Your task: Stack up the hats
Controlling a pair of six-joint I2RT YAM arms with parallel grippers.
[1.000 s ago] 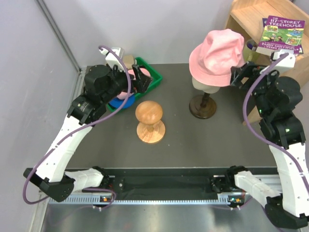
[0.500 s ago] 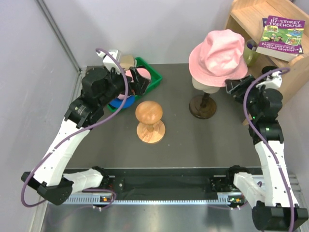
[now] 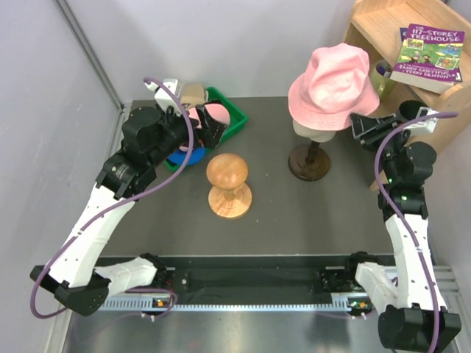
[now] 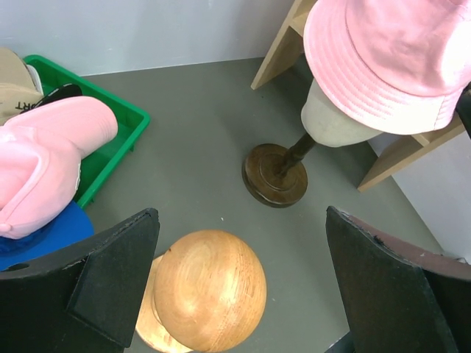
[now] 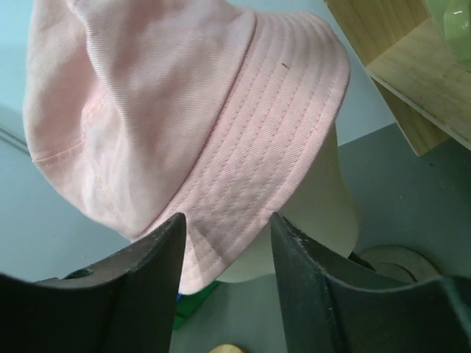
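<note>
So compared to a second ago, the right arm has folded in a lot. Its bulky elbow was filling the right side of the top view, and now the arm stands slimmer and more upright. The right claw has stayed right at the near-right edge of the soft pink fabric bucket hat.

On the wrist cam, the hat's stitched brim dips into the gap between the two black fingers. The jaws are partway open, though the fabric fills the view between the fingertips, so it doesn't look like a pinch on it yet.

The hat itself is still sitting on the cream mannequin head, on its dark round wooden base at the back right of the grey table. It doesn't look shifted.

The left arm has barely moved, just drifted a touch to the left. The left claw is wide open, holds nothing, and hangs between the green plastic bin and the round-topped light wooden knob stand.

The other hats are piled in and around that bin:
- a pink cap on top
- a blue cap under it
- a tan cap at the back

The knob stand is in the same spot as before.
</note>
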